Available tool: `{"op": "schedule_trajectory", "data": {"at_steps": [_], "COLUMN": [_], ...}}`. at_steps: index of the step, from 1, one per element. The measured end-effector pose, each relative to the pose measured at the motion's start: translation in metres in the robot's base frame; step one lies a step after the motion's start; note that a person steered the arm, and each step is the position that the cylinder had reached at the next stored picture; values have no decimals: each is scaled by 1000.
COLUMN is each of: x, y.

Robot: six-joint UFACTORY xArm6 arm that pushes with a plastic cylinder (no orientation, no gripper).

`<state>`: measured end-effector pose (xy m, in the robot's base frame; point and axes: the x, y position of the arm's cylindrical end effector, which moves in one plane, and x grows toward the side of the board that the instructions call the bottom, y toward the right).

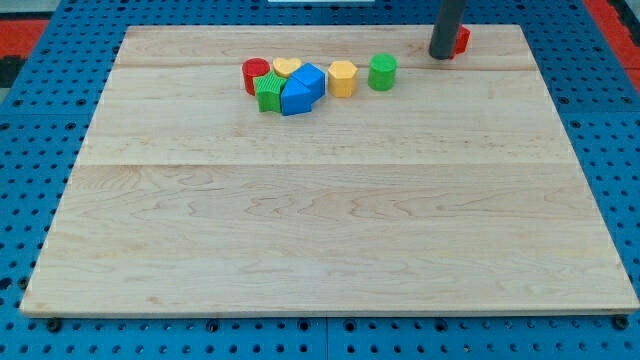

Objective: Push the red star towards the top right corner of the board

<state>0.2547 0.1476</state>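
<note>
The red star [460, 40] lies near the board's top right, mostly hidden behind my rod; only its right part shows. My tip [441, 56] rests on the board just left of the red star, touching or nearly touching it. The other blocks are in a group to the left: a green cylinder [382, 72], a yellow hexagon [342, 78], two blue blocks [302, 90], a green star [268, 93], a red cylinder [255, 72] and a yellow heart [287, 67].
The wooden board [330, 220] lies on a blue pegboard table [30, 120]. The board's top edge runs just behind the red star. Red matting shows at the top corners of the view.
</note>
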Motion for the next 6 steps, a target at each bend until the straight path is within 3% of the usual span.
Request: {"op": "schedule_trajectory", "data": {"at_steps": [3,4,5,6], "x": [-30,-32,-31,-30], "y": [-1,33,28,-24]}}
